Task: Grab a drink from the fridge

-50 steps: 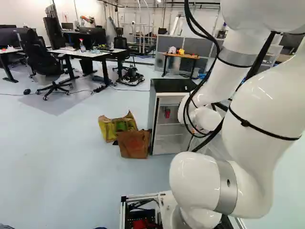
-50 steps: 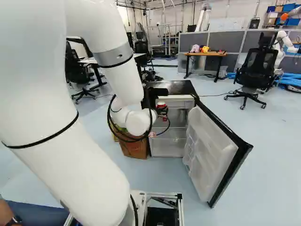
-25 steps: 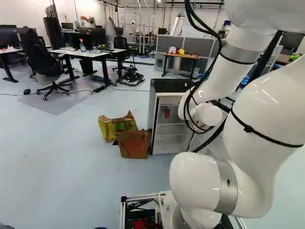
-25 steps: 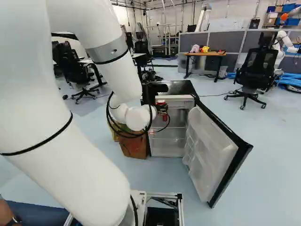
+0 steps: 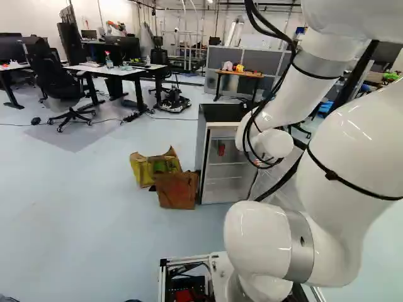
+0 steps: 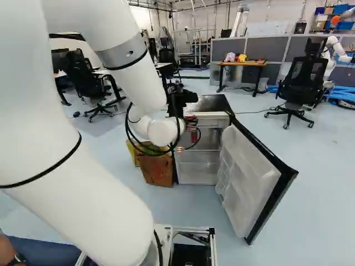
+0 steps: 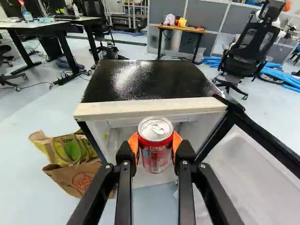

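In the right base view my gripper is partly hidden behind the wrist, at the fridge's upper front. The wrist view shows the gripper shut on a red drink can, with orange pads pressing it from both sides. The can is upright, its silver lid facing the camera, in front of the top edge of the fridge. Its door stands wide open to the right. Another red item shows inside the fridge in the left base view.
Beside the fridge stand a yellow-green bag and a brown paper bag. Behind it are a small wooden table and grey partitions. An office chair and another robot stand at the back right.
My arm has folded back a little and its wrist has risen, carrying the gripper and can upward by the fridge front. The base and the fridge have stayed put.
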